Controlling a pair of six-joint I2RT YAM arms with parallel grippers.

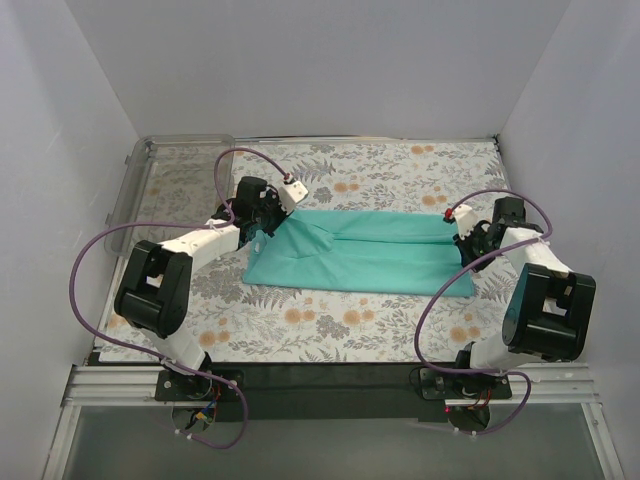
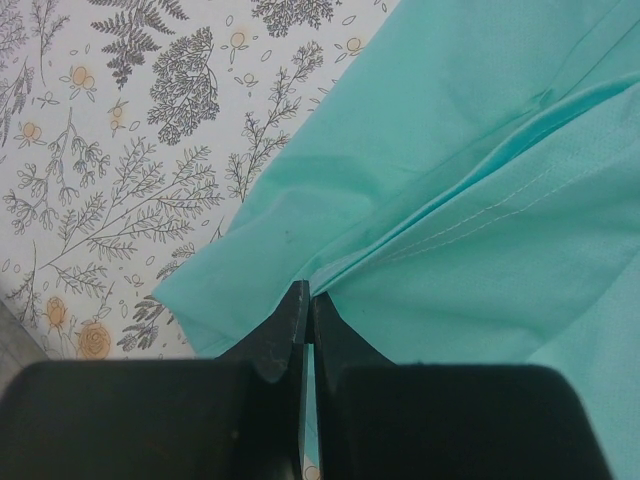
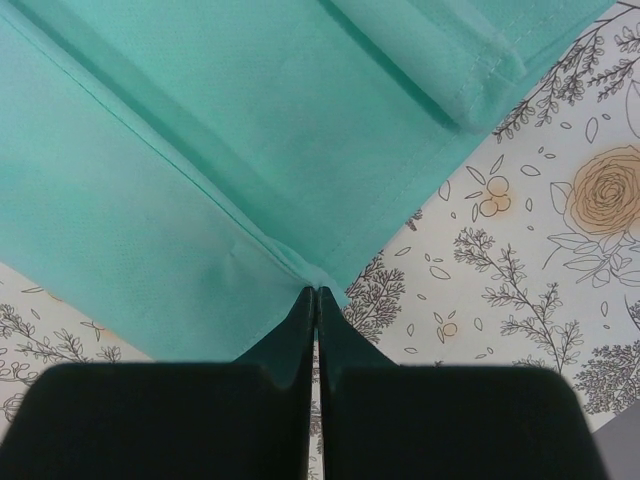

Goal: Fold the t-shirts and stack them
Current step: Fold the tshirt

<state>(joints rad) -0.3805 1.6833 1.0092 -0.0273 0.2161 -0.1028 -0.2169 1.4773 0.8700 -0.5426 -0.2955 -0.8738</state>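
Observation:
One teal-green t-shirt lies across the middle of the floral table, folded into a long band with a raised crease near its left end. My left gripper is at that left end. In the left wrist view its jaws are shut, with a fold of the t-shirt pinched at the tips of the gripper. My right gripper is at the right end. In the right wrist view the gripper is shut on the hemmed corner of the t-shirt.
A clear plastic bin stands at the back left corner of the table. White walls close in the left, right and back sides. The floral tablecloth shows in front of the shirt.

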